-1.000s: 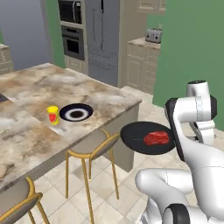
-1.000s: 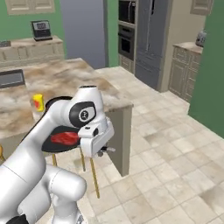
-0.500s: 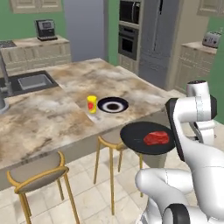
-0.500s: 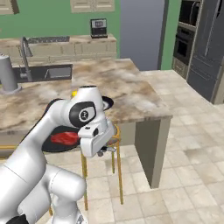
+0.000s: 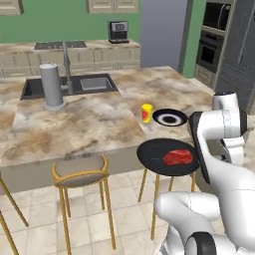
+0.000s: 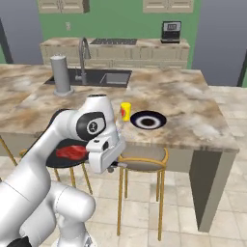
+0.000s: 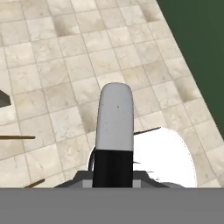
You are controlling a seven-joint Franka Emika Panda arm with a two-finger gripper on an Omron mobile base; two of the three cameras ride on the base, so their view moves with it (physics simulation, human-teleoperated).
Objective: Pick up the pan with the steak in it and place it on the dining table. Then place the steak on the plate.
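The black pan (image 5: 158,155) hangs level in front of the dining table (image 5: 89,124), just off its near edge and above a stool. The red steak (image 5: 178,157) lies in the pan, right of its middle. My gripper (image 6: 105,154) is shut on the pan's handle (image 7: 114,127), which runs straight out from between the fingers in the hand view. From the right base, my arm covers part of the pan (image 6: 65,155) and the steak (image 6: 72,153). The plate (image 5: 170,118), navy-rimmed with a white ring, sits near the table's edge, beyond the pan.
A small yellow container (image 5: 146,112) stands just left of the plate. A grey cylinder (image 5: 52,85), a sink (image 5: 74,84) and a faucet (image 5: 65,64) sit farther back on the table. Stools (image 5: 79,172) (image 6: 142,159) stand under the near edge. Wall ovens (image 5: 211,35) are at right.
The whole view has swung as the base moved, and the table's stool side now faces me. The pan with the steak stays in the same grip beside my arm.
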